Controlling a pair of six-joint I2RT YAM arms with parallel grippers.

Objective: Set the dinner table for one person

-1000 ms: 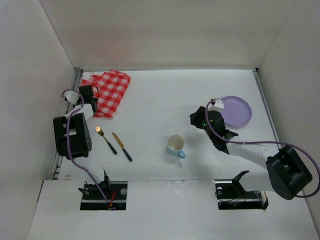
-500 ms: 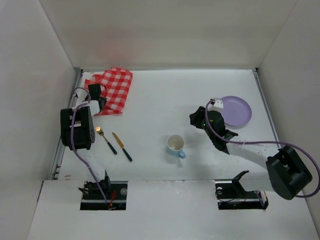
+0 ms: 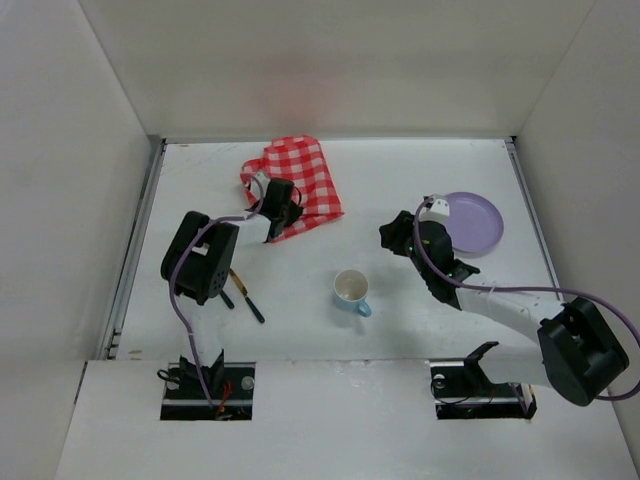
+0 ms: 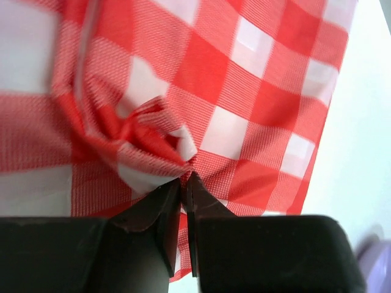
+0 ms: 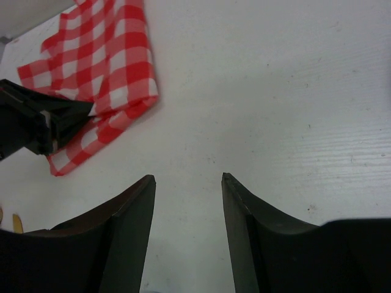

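On the white dinner table lies a red-and-white checkered cloth, back of centre and bunched at its near edge. My left gripper is shut on a pinched fold of that cloth; its jaws meet on the fabric. My right gripper hovers open right of centre with nothing between its fingers, and it faces the cloth. A white cup with a blue handle stands upright in the middle. A purple plate sits at the right.
A knife with a dark handle lies at the near left, partly under my left arm's elbow. Grey rails run along the table's left and right sides. White walls enclose the table.
My left gripper closed on the cloth and dragged it from the far left corner rightward toward the middle. The left arm now covers the fork. The right arm barely moved.
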